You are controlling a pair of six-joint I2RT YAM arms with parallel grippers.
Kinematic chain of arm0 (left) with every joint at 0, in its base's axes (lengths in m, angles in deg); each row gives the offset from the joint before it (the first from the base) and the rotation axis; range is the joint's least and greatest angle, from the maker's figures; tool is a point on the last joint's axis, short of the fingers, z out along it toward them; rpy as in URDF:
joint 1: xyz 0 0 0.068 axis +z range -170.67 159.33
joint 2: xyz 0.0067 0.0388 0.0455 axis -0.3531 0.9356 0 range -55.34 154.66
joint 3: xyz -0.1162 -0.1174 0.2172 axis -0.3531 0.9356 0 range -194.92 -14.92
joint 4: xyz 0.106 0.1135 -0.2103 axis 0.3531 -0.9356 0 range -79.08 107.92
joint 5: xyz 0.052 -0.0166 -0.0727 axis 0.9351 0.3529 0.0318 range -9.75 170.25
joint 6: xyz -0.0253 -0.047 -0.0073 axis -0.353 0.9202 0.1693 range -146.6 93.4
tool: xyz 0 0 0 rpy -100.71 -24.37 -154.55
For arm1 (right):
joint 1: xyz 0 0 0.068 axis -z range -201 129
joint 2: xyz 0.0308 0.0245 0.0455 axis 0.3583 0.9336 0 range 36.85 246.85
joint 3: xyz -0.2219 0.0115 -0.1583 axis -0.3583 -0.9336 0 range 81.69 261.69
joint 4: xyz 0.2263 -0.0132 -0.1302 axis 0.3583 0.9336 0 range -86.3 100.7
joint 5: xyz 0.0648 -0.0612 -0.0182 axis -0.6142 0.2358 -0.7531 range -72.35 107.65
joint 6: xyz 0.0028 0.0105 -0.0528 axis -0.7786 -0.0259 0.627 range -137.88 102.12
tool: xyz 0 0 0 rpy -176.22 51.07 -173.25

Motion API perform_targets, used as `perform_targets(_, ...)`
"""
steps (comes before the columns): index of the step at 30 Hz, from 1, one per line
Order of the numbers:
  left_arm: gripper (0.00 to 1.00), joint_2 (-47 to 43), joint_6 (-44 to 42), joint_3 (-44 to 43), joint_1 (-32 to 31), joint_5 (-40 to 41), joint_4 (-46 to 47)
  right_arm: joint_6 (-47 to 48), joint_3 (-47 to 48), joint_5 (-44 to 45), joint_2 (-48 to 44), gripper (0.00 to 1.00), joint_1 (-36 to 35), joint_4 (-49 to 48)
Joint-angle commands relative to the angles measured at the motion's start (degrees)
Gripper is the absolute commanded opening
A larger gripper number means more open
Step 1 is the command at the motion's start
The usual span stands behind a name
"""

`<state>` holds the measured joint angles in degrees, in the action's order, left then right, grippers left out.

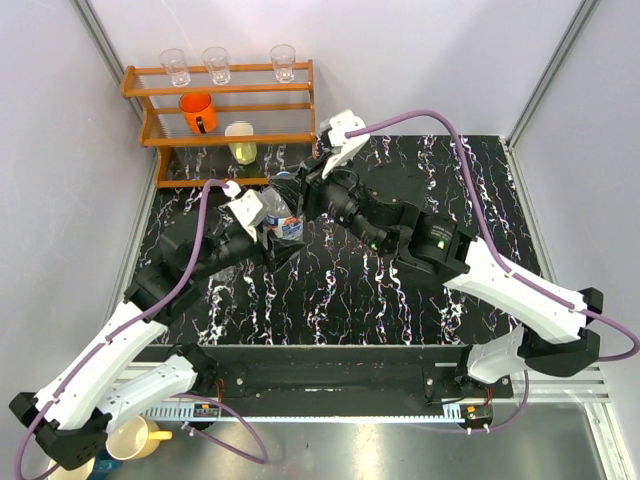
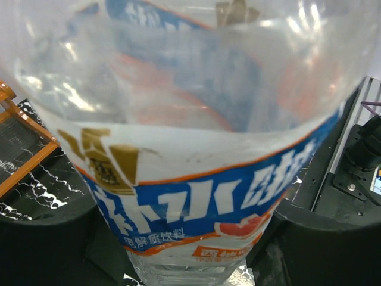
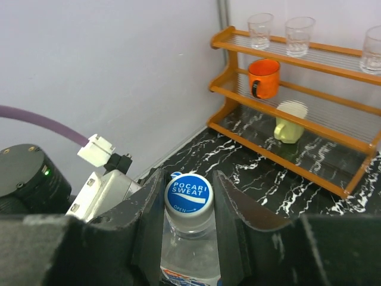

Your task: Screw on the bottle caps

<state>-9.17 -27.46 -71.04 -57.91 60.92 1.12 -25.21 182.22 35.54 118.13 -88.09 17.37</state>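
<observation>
Right wrist view: right gripper [image 3: 189, 205] pinches the blue-topped Pocari Sweat cap [image 3: 189, 192] sitting on the bottle [image 3: 190, 257] neck; left gripper [image 2: 184, 238] clamps the labelled bottle's body, upright, near the wooden shelf [image 1: 280, 138].

The bottle [image 2: 190, 179] is held left of centre above the counter [image 1: 400, 300], left hand [image 1: 272, 238] around its body, right hand [image 3: 188, 179] on its cap [image 3: 188, 193]. Far left, a shelf [image 1: 135, 90] holds glasses [image 1: 216, 64] above cups [image 1: 198, 112].
</observation>
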Motion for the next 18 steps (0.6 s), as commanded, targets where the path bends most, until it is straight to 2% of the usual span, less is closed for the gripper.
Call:
perform_targets(1,0.14,-0.21,1.83,-0.58,0.93,8.70,3.26,-0.40,3.44,6.63,0.99,0.20,-3.84,5.22)
perform_targets(2,0.14,-0.29,1.83,-0.40,0.93,6.96,3.35,-0.31,4.05,5.15,0.64,0.35,-3.84,5.05)
perform_targets(4,0.15,-0.73,1.74,-0.22,0.93,4.49,3.52,0.04,4.06,3.48,-1.45,0.53,-3.84,4.35)
perform_targets(6,0.15,-0.91,1.31,0.48,0.93,-2.79,3.96,0.74,2.92,0.23,-3.66,0.64,-3.75,2.33)
perform_targets(7,0.15,-1.00,1.30,0.57,1.02,-5.51,4.05,1.52,2.74,-1.18,-5.76,0.75,-3.75,2.24)
perform_targets(10,0.17,-1.08,1.74,1.19,1.02,-18.42,5.10,2.32,1.60,-6.53,-10.15,0.87,-3.40,2.24)
perform_targets(11,0.17,-1.00,1.83,1.19,1.02,-26.99,5.28,2.58,0.47,-11.86,-11.30,0.87,-3.22,1.98)
perform_targets(15,0.18,0.06,6.38,1.19,0.93,-47.69,9.48,5.39,-3.14,-30.16,-16.32,0.86,-1.82,2.93)
perform_targets(16,0.18,0.23,7.53,1.10,1.02,-54.34,10.55,5.49,-3.58,-37.50,-17.45,0.86,-0.34,4.42)
perform_targets(18,0.19,1.02,10.00,0.23,0.93,-58.87,11.96,4.27,-3.85,-44.22,-18.17,0.86,1.60,5.22)
